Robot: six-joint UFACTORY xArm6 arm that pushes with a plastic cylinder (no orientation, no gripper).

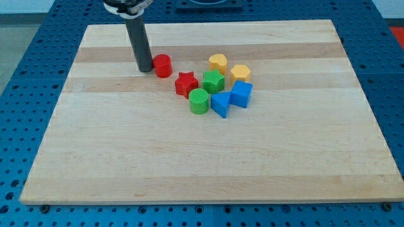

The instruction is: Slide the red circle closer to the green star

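The red circle (pixel 163 65) lies on the wooden board, up and left of the block cluster. The green star (pixel 213 81) sits in the cluster's middle, to the right and slightly below the red circle. The red star (pixel 186 83) lies between them, touching or nearly touching the green star. My tip (pixel 144 69) stands just left of the red circle, almost touching it, with the rod rising toward the view's top.
A green circle (pixel 199 101) lies below the red star. A blue triangle-like block (pixel 221 103) and a blue cube (pixel 241 94) sit at the cluster's lower right. Two yellow blocks (pixel 218 62) (pixel 240 73) sit at its upper right. The board (pixel 202 164) rests on a blue perforated table.
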